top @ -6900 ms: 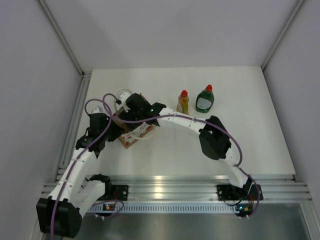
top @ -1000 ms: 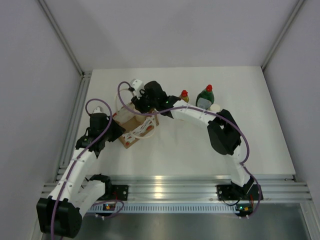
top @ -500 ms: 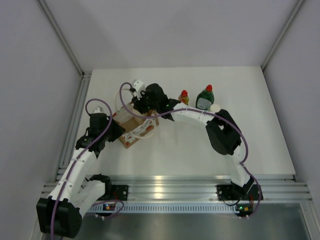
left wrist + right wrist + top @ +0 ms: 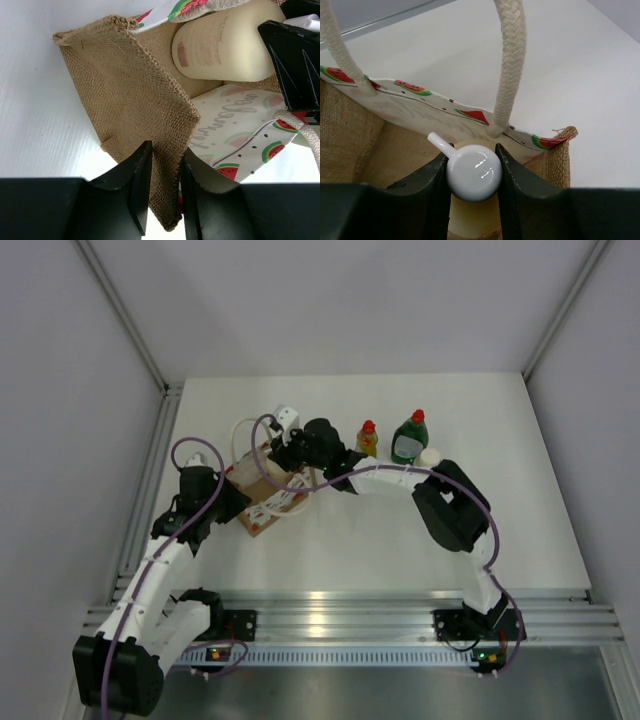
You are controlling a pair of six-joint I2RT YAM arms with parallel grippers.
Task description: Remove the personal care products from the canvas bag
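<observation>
The cream pump bottle (image 4: 220,47) was seen lodged inside the canvas bag (image 4: 268,495), its pale body lying against the burlap lining near the bag's mouth, while the other three products, the yellow bottle (image 4: 367,443), the dark green bottle (image 4: 410,438) and the white-capped cream cylinder (image 4: 430,456), were found standing out on the table (image 4: 400,540) to the right of the bag. The right gripper (image 4: 472,175) was closed on the bottle's round white pump head (image 4: 474,172), one finger pressed to each side of it, with the spout pointing away towards the patterned rim. The left gripper (image 4: 165,192) was pinched together on a fold of the bag's burlap side wall (image 4: 125,90), so the bag was held down from the left as the bottle was gripped from the right. In the right wrist view the cream body was seen directly beneath the pump head, so the bottle's long axis was judged to run in line with the gripper's own reach and out through the bag's mouth. A straight pull back along that line was therefore judged to be what the extraction called for. One rope handle (image 4: 512,65) was noted arching just beyond the pump head, close to the spout, and a snag there was considered possible
</observation>
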